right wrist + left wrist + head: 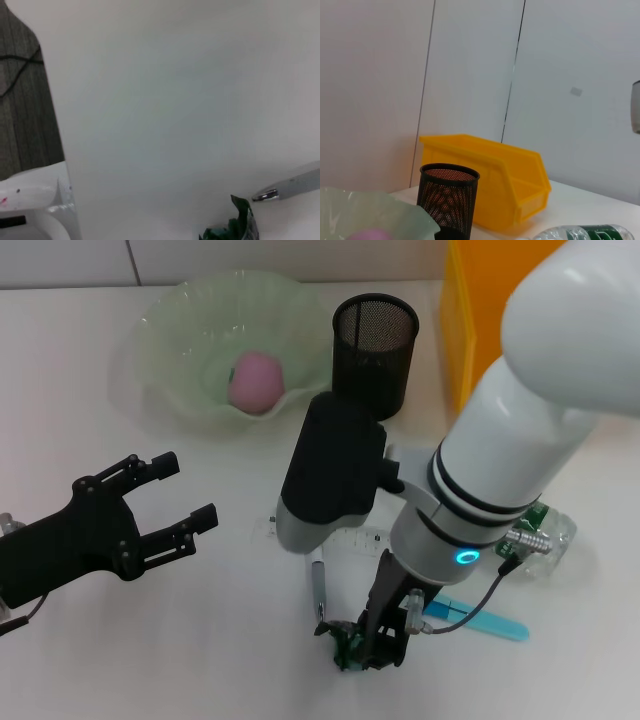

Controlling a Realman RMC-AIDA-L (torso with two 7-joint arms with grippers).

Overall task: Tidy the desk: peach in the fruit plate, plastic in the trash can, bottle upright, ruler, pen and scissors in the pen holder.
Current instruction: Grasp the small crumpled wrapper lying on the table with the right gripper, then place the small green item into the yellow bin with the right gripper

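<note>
White desk [200, 640], fruit plate [180, 350], pen holder [374, 350], bottle [545, 535] (lying), ruler [355, 538]

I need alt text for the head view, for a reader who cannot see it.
The right pincer reaches down onto a crumpled green plastic scrap at the white desk's near edge. The left pincer hovers open. Behind: peach in the fruit plate, black mesh pen holder.

Head view looks down on desk [150, 640]; left wrist level, shares pen holder [375, 350] (right wrist close).
</note>
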